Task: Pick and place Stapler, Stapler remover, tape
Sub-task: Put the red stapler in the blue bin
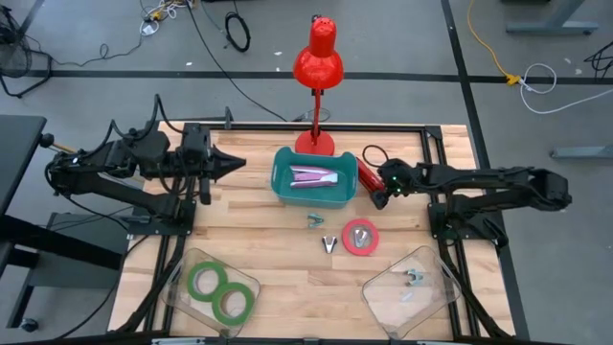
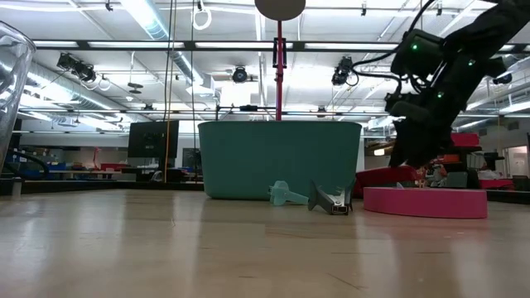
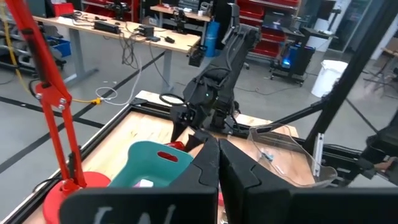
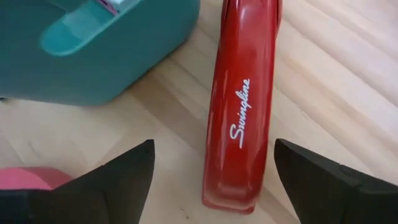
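Glossy red Swingline stapler (image 4: 241,106) is laid flat on wooden table (image 1: 287,278) beside teal plastic bin (image 1: 311,178), long axis slanted to bin's side. Right gripper (image 4: 214,174) fingers are spread wide astride it, w/o contact. Pale pink-white item (image 1: 310,176) is seen in bin; two green tape rolls (image 1: 218,290) in clear tray (image 1: 182,273). Left gripper (image 3: 217,163) is closed, empty.

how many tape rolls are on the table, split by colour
green tape rolls: 2, one beside the other, both in the clear tray at the front left
pink tape roll: 1, on the bare wood near the middle
total: 3
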Tool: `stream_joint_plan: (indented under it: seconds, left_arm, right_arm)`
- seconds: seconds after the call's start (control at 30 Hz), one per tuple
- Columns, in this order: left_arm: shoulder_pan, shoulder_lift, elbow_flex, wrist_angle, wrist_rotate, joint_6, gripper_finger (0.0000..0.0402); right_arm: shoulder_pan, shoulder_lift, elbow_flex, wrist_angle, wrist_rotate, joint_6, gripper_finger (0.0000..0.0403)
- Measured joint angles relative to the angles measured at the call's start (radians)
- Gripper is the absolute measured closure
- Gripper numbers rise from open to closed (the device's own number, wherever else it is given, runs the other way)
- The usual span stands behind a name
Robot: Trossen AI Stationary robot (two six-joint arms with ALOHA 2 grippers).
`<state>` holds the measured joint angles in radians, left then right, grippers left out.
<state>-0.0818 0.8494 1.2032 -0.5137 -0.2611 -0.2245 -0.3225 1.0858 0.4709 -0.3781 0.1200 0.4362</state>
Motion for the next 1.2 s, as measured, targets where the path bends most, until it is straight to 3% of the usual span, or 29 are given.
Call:
stream_joint_plan:
  seconds: [0.37, 0.9, 1.2]
  left_arm:
    - [0.0, 0.0, 0.0, 0.0, -0.009, 0.0, 0.0399]
    - [0.0, 0.0, 0.0, 0.0, -0.009, 0.001, 0.0399]
    - [0.0, 0.0, 0.0, -0.106, -0.008, 0.017, 0.0399]
  right_arm:
    - [-0.004, 0.07, 0.0, 0.037, 0.019, -0.004, 0.0102]
    - [-0.005, 0.075, 0.0, 0.033, 0.022, -0.003, 0.0261]
    - [-0.006, 0.075, 0.0, 0.029, 0.01, -0.021, 0.026]
